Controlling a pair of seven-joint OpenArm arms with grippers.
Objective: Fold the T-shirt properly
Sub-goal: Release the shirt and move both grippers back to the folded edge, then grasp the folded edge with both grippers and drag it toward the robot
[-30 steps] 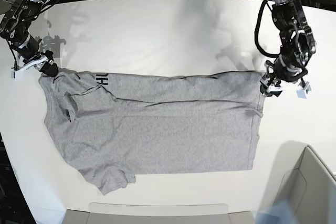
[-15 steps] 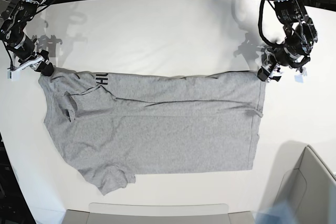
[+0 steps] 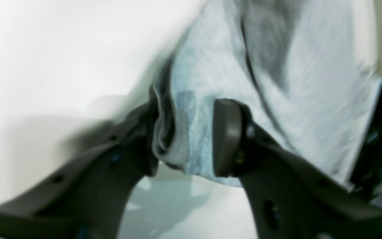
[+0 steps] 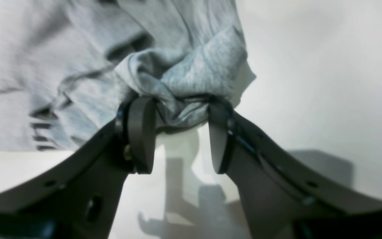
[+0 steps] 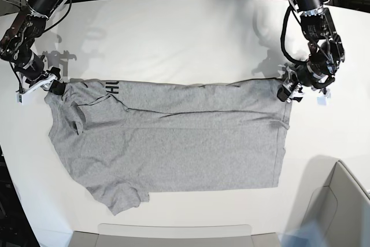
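Two arms are mine, and both work a broad white table point(image 5: 173, 33) on which the T-shirt point(image 5: 173, 137) lies spread flat, grey and mostly plain, with a sliver of black lettering showing at about ten o'clock of the cloth. I judge that the step in hand is taking hold of the far edge at its two corners, so that the next move can lift and carry that edge toward me, at six o'clock, for a fold; that calls for both grips to be firm and to rise together. My right gripper point(image 4: 177, 132) sits at the shirt's nine o'clock corner: its jaws stand wide with a bunched wad of fabric filling the gap between them, touching both pads. My left gripper point(image 3: 184, 136) is at the two o'clock corner: a folded hem lies between its jaws, pressed against one pad, but the blur leaves me unable to tell whether the pinch is complete.
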